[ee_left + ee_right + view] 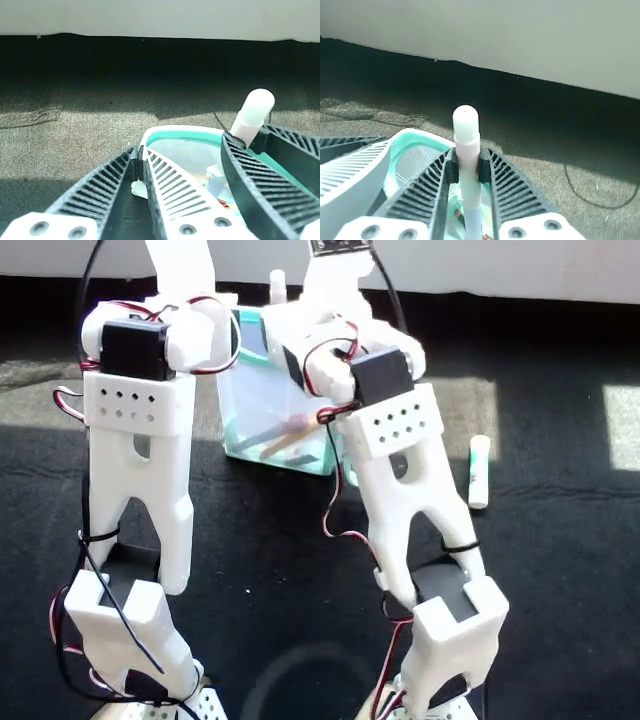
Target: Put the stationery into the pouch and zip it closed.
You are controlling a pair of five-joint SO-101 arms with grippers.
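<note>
Pouch (240, 410): one
White-capped pen (466, 135): one, between the right fingers (502, 187)
Glue stick (479, 472): one, well apart from the fingers

I'm seeing the pouch (250, 415) standing open at the far centre of the mat. It's translucent mint green w/ a pale rim, and that rim is being pinched by the left gripper (136, 156). A white capped pen (466, 132) is standing upright over the opening, cap up, w/ the right gripper (466, 161) clamping it approx mid-barrel. Inside the pouch a wooden pencil (290, 432) is lying slanted. A white glue stick (479, 472) is lying flat on the mat to the pouch's right, not touching it.
</note>
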